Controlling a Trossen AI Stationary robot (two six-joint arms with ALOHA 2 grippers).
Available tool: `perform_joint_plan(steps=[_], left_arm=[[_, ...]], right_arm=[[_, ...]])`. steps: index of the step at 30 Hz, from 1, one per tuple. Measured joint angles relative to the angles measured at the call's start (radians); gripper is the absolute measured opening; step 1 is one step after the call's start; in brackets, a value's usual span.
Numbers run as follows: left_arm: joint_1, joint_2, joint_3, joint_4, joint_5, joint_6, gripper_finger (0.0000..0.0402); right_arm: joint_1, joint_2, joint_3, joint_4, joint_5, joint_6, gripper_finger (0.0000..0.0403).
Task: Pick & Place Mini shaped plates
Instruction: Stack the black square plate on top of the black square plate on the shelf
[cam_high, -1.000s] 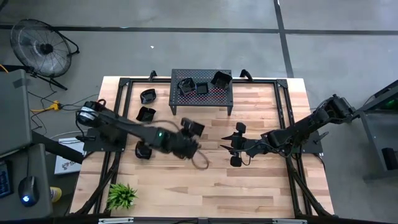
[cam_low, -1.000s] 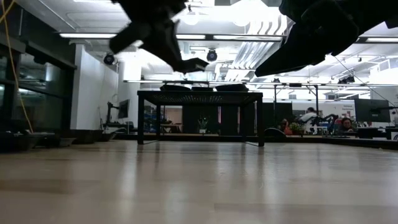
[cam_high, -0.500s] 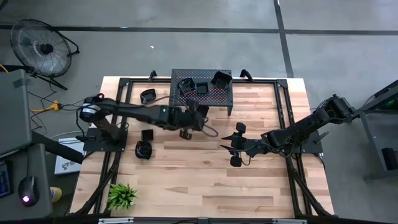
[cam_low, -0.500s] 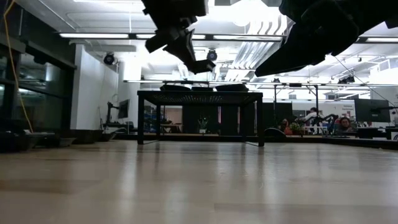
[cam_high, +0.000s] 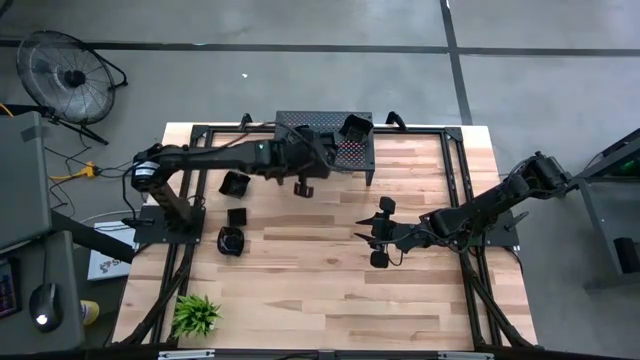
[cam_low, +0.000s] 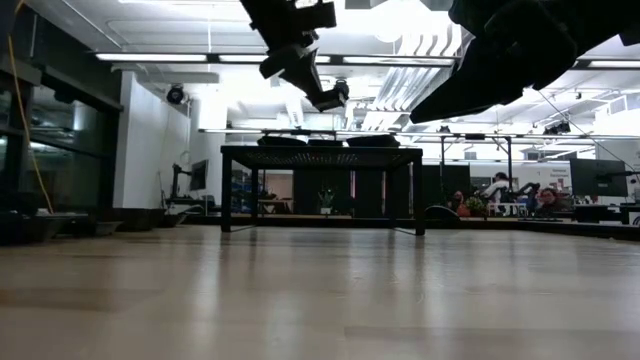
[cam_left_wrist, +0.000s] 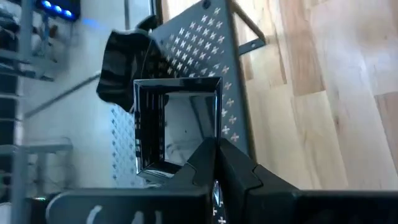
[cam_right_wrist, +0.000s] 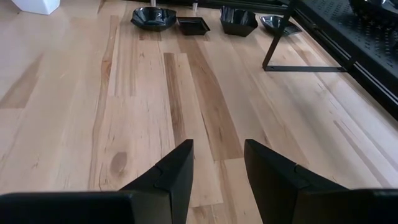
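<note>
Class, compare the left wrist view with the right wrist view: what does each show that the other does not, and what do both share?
Left wrist only: the shut left hand gripping a glossy black square mini plate above the black perforated metal stand. Right wrist only: the open, empty right hand and four small black dishes on the table. Both: the light wooden table and the stand.

So the small glossy black square dish with the raised rim (cam_left_wrist: 177, 127) is sitting tilted in the middle of the left wrist view, its open face showing, hanging over the perforated top. Another glossy black plate (cam_high: 355, 127) is resting near the upper middle of the high view, on the stand's right corner. Three more little black dishes are lying left of centre on the wood: one (cam_high: 234, 183) uppermost, a small square one (cam_high: 237, 216) just below, and a rounder one (cam_high: 231, 241) lowest.
</note>
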Motion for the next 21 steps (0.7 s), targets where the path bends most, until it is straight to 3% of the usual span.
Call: perform_joint_plan(steps=[13, 21], left_arm=[[0.114, 0.000, 0.000, 0.063, 0.119, -0.143, 0.0005], [0.117, 0.034, 0.000, 0.081, 0.088, -0.162, 0.0005]], right_arm=[[0.000, 0.000, 0.000, -0.005, 0.043, -0.012, 0.0138], [0.000, 0.000, 0.000, -0.005, 0.043, -0.012, 0.0138]])
